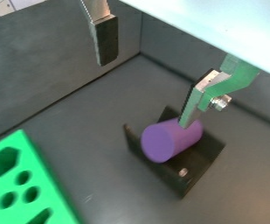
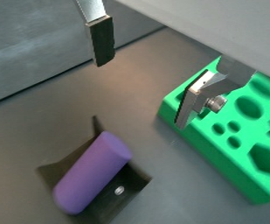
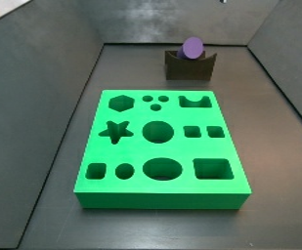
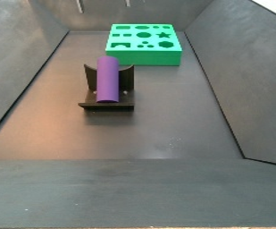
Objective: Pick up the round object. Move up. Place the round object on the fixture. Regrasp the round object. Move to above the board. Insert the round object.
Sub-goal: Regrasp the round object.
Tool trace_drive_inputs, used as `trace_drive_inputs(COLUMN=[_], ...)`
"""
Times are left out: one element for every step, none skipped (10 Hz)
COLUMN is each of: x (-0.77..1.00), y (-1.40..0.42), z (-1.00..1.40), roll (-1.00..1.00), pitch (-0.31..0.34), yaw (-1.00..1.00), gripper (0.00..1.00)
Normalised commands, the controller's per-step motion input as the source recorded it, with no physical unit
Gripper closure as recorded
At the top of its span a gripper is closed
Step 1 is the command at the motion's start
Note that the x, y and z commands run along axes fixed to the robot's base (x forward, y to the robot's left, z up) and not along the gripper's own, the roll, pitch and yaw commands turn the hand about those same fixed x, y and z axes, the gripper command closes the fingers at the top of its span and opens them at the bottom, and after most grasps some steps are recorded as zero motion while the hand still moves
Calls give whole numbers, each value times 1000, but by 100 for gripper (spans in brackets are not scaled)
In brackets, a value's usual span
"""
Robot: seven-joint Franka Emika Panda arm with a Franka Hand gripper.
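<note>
The purple round object (image 1: 169,140) lies on its side in the notch of the dark fixture (image 1: 197,168); it shows in both wrist views (image 2: 93,171) and both side views (image 3: 193,47) (image 4: 106,76). My gripper (image 1: 152,74) hangs well above the floor, open and empty, and nothing is between the silver fingers (image 2: 102,39). It is clear of the round object and touches nothing. The green board (image 3: 160,146) with its many cut-outs lies flat on the floor, apart from the fixture (image 3: 189,68). The gripper is almost out of frame in both side views.
Dark grey bin walls surround the floor (image 4: 164,125) on all sides. The fixture (image 4: 104,105) stands near the back wall in a side view, the board (image 4: 144,40) a short way from it. One board corner shows in a wrist view (image 1: 15,188).
</note>
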Motion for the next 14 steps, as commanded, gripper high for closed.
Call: trace_drive_inputs(x=[-34,-27,-21,-8,12,26,37,53,64,75,89,96,99,101], y=[-19,-16,-18,-21,-19,-22,-23,-26,-28,-32,-34,-37,-41,-41], z=[1,12,15,9,-8,-17,-16,-10,-14,-18,-20,-20,-20,-23], roll=[1000,1000,1000,1000,1000,1000,1000,1000,1000,1000,1000,1000,1000,691], pitch=[-27,-26,-23,-22,-17,-10,0,13,27,47,69,97,127,132], yaw=[32,33,34,34,36,37,38,42,45,50,59,73,94,118], gripper=[0,0,0,0,0,0,0,0,0,0,0,0,0,0])
